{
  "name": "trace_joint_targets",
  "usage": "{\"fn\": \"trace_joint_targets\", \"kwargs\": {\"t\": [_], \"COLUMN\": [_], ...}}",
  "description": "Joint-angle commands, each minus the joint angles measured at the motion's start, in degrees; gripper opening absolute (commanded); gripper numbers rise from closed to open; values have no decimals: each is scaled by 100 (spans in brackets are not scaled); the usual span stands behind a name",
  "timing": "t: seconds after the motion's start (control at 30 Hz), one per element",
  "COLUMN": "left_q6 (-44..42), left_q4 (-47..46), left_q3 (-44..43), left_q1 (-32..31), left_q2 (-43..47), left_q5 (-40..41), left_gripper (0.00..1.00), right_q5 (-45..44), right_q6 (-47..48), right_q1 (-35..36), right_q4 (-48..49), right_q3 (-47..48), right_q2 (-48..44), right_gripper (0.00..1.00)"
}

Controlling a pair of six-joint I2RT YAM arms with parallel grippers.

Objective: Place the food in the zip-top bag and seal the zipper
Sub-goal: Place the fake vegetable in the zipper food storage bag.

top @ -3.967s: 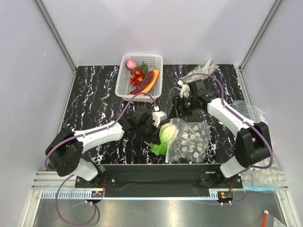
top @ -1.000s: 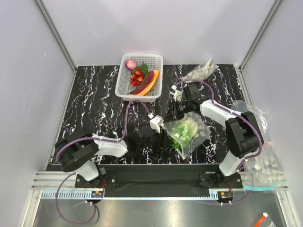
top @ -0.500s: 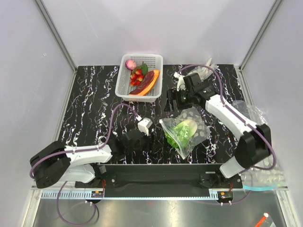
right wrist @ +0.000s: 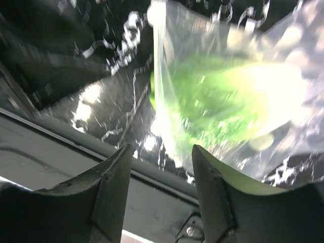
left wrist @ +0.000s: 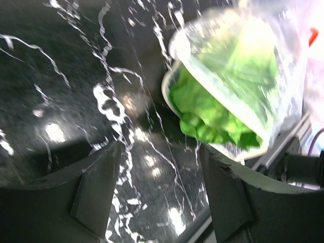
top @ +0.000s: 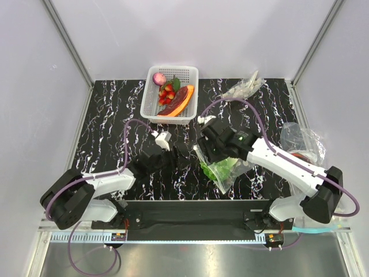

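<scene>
The zip-top bag (top: 233, 173) is laid close to the near edge of the tabletop (top: 109, 115), with the lettuce head (top: 219, 169) seen inside it and the black front rail (top: 196, 210) just beyond. A stretch of dark marbled surface is left between the bag and the white basket (top: 151, 107) at the back. In the basket the pink-purple bulb (top: 159, 78), the red berries (top: 167, 92) and the dark-red and orange pieces (top: 179, 101) are kept.

The right fingers (right wrist: 114, 192) are held apart over the bag's left end with nothing clamped — half a second ago they were seen a little farther back. The left fingers (left wrist: 96, 192) are spread wide and empty, low over the tabletop left of the bag, and have been shifted slightly away from the near edge. Four seconds ago the lettuce was seen largely outside the bag, at its left end.
</scene>
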State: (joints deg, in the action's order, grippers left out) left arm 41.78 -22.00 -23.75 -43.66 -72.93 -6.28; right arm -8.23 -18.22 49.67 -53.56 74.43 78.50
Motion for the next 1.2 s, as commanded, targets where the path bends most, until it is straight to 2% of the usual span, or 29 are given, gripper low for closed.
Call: {"fn": "trace_joint_targets", "kwargs": {"t": [0.0,0.13,0.37,0.63,0.7,0.73,0.8,0.83,0.93,1.1,1.17], "left_q6": [190,190,260,340,305,270,252,234,252,401,515], "left_q4": [-788,-823,-1166,-2071,-2264,-2326,-2475,-2554,-3019,-4311,-4924], "left_q3": [55,11,-104,-148,-200,-218,-262,-271,-271,-104,115], "left_q1": [200,279,288,288,288,288,288,279,288,279,279], "left_q2": [-160,-309,-854,-1399,-1539,-1593,-1733,-1786,-2049,-2673,-2797], "left_q5": [-268,-347,-575,-690,-760,-786,-778,-769,-734,-672,-541], "left_gripper": [68,68,68,67,67,66,66,66,66,65,65], "right_q5": [-688,-1083,-1461,-1647,-1699,-1787,-1814,-1823,-1779,-1744,-1638], "right_q6": [-559,-823,-903,-798,-806,-806,-824,-824,-824,-841,-824], "right_q1": [393,885,966,957,966,957,957,957,957,966,957], "right_q4": [-322,-462,-304,55,109,65,56,91,161,153,144], "right_q3": [-166,-201,-403,-579,-605,-579,-579,-597,-623,-579,-570], "right_q2": [7,323,702,1035,1140,1185,1212,1194,1098,852,781], "right_gripper": [57,54,48,42,36,24,15,7,0,1,19]}}
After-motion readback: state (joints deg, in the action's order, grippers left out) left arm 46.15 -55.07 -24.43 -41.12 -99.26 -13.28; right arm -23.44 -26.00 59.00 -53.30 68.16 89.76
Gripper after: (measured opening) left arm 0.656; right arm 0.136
